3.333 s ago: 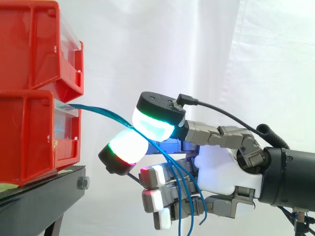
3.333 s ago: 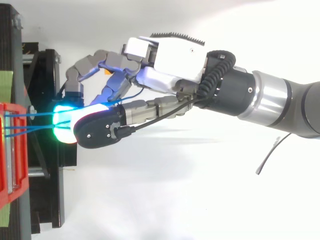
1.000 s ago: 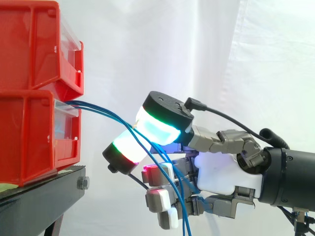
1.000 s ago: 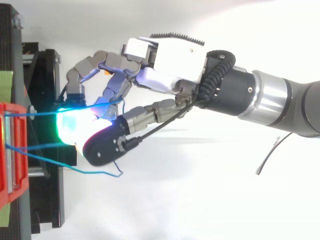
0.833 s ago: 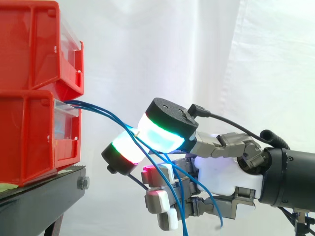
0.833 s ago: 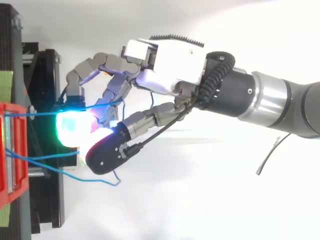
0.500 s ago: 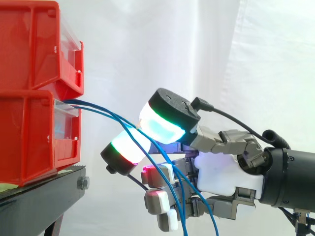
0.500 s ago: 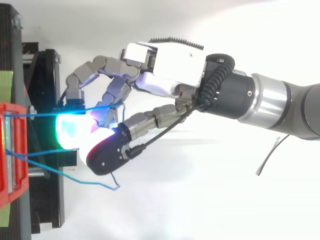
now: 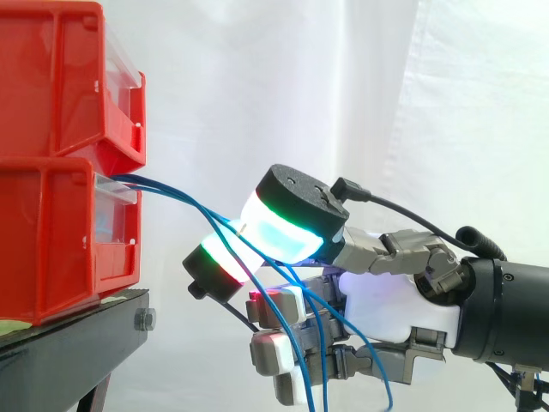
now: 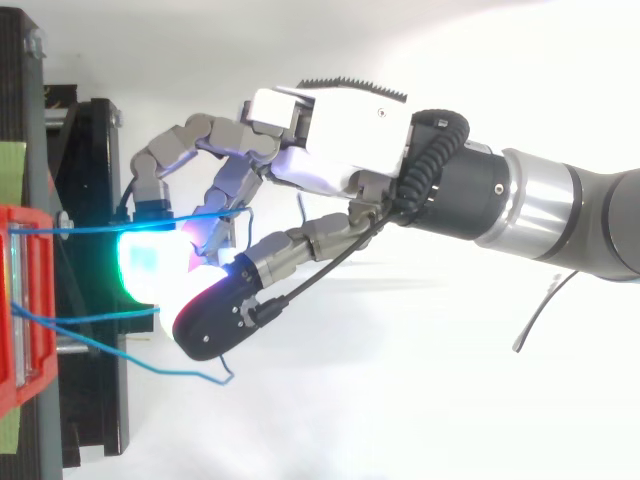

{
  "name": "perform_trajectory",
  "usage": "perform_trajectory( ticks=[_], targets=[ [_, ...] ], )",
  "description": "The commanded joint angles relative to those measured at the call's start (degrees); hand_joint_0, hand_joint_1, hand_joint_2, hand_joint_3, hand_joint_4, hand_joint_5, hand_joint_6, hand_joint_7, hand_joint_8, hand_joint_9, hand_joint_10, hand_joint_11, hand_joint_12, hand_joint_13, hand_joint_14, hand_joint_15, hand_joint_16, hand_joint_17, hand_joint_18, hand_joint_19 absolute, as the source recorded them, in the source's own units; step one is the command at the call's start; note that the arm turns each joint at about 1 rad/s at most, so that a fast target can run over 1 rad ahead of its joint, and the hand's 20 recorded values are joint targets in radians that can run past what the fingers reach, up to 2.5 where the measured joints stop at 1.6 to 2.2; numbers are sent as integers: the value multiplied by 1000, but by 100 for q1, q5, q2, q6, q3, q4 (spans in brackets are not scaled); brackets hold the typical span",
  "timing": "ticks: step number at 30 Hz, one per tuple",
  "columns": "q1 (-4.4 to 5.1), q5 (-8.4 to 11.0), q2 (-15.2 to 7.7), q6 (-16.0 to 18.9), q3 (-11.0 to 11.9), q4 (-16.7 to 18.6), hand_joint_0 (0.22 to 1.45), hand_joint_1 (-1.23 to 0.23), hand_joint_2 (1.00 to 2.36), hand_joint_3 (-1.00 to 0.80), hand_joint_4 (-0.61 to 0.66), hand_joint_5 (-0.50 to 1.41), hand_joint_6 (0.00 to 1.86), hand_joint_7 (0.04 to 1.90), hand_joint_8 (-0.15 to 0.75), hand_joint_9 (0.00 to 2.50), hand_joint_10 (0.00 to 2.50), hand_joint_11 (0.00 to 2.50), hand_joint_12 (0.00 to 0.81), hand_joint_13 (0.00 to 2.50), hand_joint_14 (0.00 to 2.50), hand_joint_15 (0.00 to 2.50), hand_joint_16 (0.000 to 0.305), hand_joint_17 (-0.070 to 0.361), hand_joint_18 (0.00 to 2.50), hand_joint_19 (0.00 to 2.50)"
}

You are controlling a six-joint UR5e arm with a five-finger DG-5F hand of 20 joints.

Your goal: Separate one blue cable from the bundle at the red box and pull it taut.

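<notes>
At the far left two plastic bins sit stacked, the upper red bin (image 9: 51,77) over the lower red bin (image 9: 51,240), both on a black metal stand (image 9: 77,343). From the clear front lip of the lower bin a bundle of thin blue cables (image 9: 176,196) comes out and slopes down to the right.

Seen from above, they fan apart just past the bin. A straight blue cable (image 10: 90,228) runs level and looks tight from the bin edge to the fingers. Two slack blue cables (image 10: 100,317) sag away from it, and the outermost curls to a loose end near the thumb's black back.

Next along are the glowing pads (image 9: 276,230): a cyan-and-green one above, and a white one ringed green and red just below and left of it. The two sit close together with the cables passing by them.

The robot hand (image 9: 386,300) is narrowed, its fingers curled. The straight blue cable seems to run past the far side of those pads, not between them, though the glow hides the exact contact from where I stand. Below the pads the cables drape across the lower curled fingers and hang off the bottom of the side view.

The hand hovers near the bins and stand without touching them. The grey-and-black arm (image 10: 560,215) reaches off to the right, and a white curtain (image 9: 257,86) hangs behind it all.
</notes>
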Motion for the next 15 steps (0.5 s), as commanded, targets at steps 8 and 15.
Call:
perform_trajectory(
  ticks=[8,15],
  targets=[
    [10,0,-7,-3,2,0,616,-1055,1000,-500,19,-163,934,964,233,1129,27,1213,315,1083,29,837,48,108,906,892],
    [10,9,-7,-3,2,0,513,-706,1000,-500,-46,-113,887,1020,249,1233,24,1178,344,1146,29,834,50,113,963,943]
  ],
)
